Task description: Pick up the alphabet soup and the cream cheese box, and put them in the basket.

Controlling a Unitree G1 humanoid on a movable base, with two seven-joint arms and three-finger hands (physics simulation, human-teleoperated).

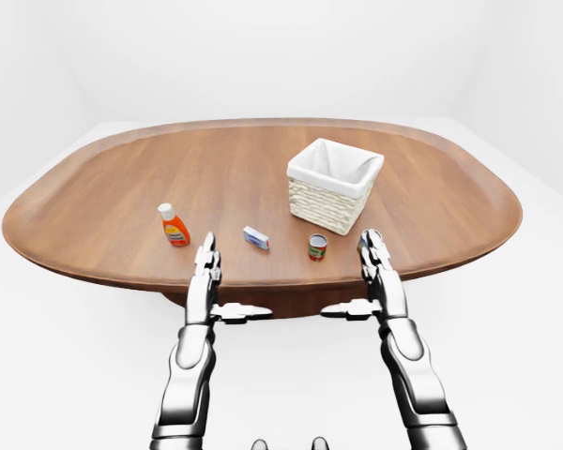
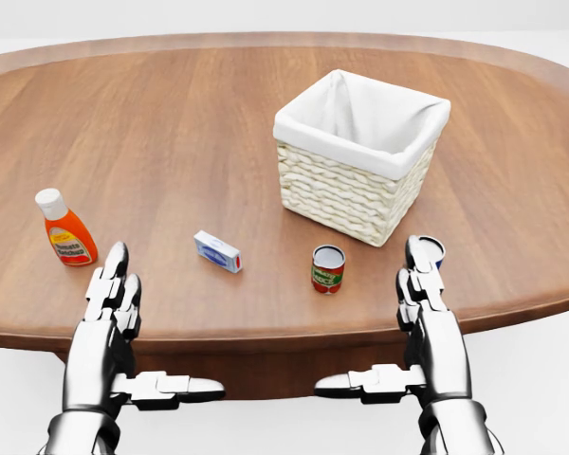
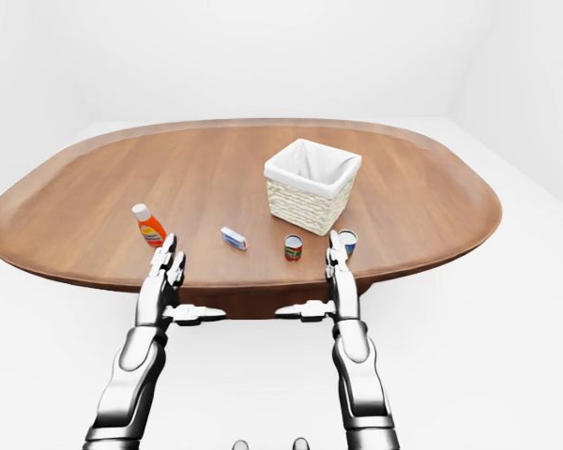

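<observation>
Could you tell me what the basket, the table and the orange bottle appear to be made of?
The basket looks like pale woven wicker, by its ribbed weave, with a white cloth liner folded over its rim. The table looks like polished wood: brown grain streaks, soft sheen. The orange bottle is probably glossy plastic with a white cap.

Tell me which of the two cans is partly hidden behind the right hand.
The blue-labelled can, peeking out beside the right hand. The red-and-green can stands in full view, left of that hand in the head view.
</observation>
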